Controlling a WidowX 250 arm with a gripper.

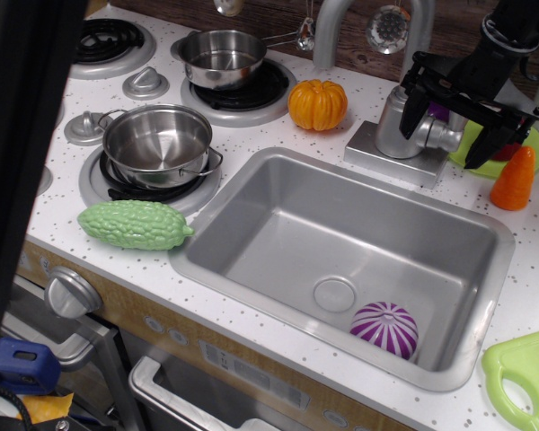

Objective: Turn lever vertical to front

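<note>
white counter [278, 135] | hand [449, 121] astride lever [440, 135] | carrot [514, 180] beside

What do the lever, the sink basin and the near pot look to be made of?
Lever: matte silver-grey, likely painted plastic; dull, no sharp reflections.
Sink basin: the same matte grey, probably plastic.
Near pot: polished metal, apparently steel; mirror-like highlights.

Tabletop [242, 144]: you see white speckled laminate.
Back wall [278, 18]: you face dark wood planks.
Front [153, 314]: you see tan panelling.
</note>
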